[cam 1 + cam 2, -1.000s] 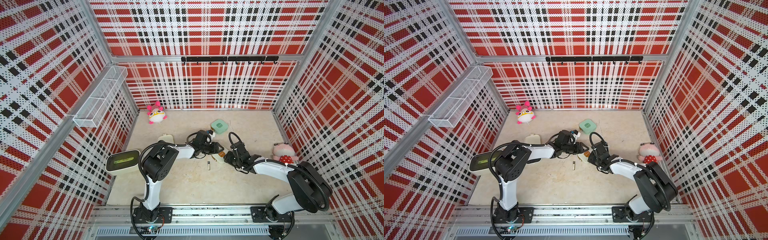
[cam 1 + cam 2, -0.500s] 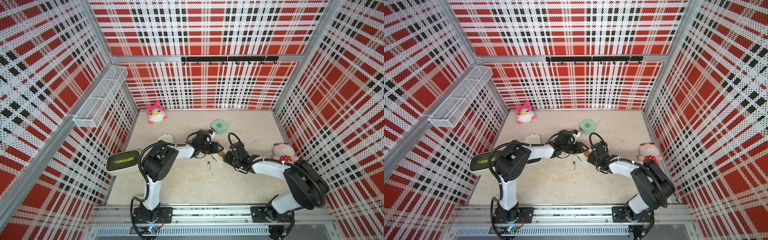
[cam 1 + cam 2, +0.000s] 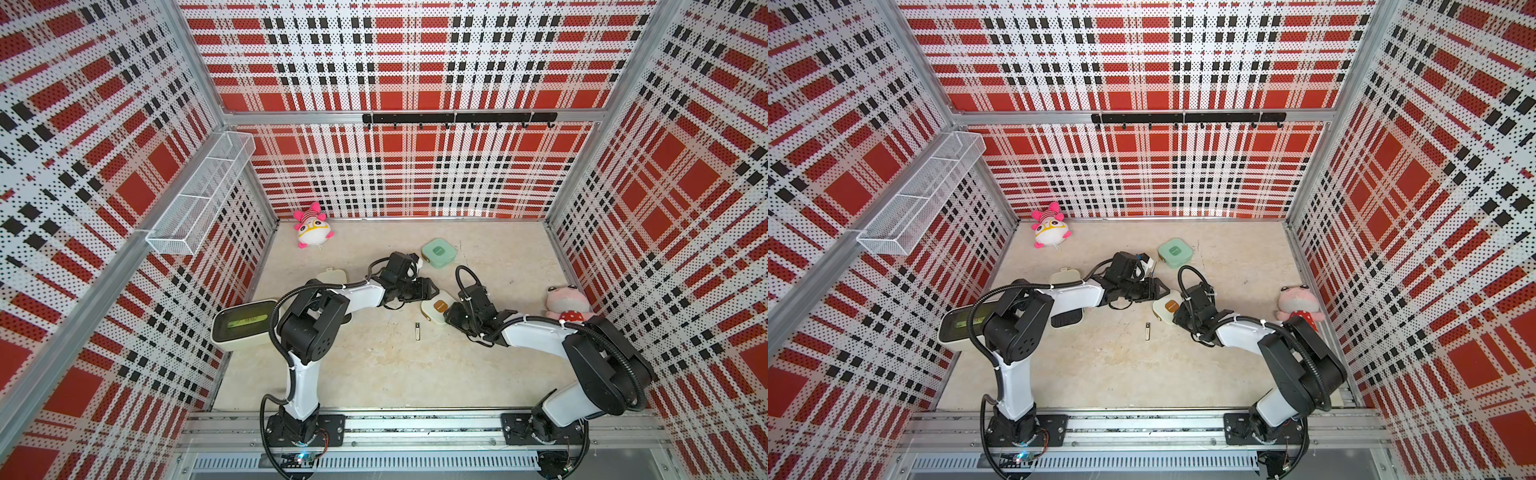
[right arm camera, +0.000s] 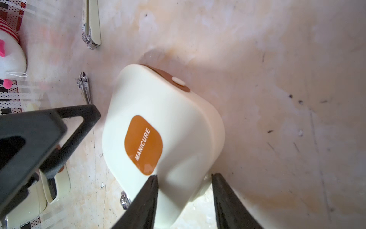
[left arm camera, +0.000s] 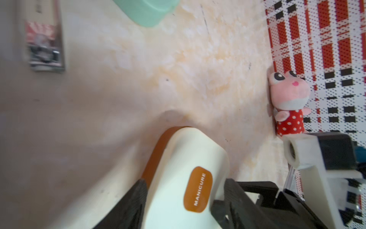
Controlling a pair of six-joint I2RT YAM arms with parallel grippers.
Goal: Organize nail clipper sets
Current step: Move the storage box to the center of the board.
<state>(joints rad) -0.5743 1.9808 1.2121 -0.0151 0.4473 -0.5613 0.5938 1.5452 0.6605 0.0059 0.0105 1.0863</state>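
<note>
Finding: cream rounded-square plastic case with orange MANICURE label (image 4: 168,123), midway across the beige surface (image 3: 374,374), is clamped at its near-right corner only by the right end effector (image 4: 184,176), left end effector (image 3: 431,288) released beside it; risk of pivoting or slipping free.

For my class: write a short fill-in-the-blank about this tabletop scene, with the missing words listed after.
The right gripper grips the cream case, whose brown label reads ____.
The far case, near the back wall, is coloured ____.
The pink plush toy wears a red dress with white ____.
Missing words: MANICURE; mint green; dots.
</note>
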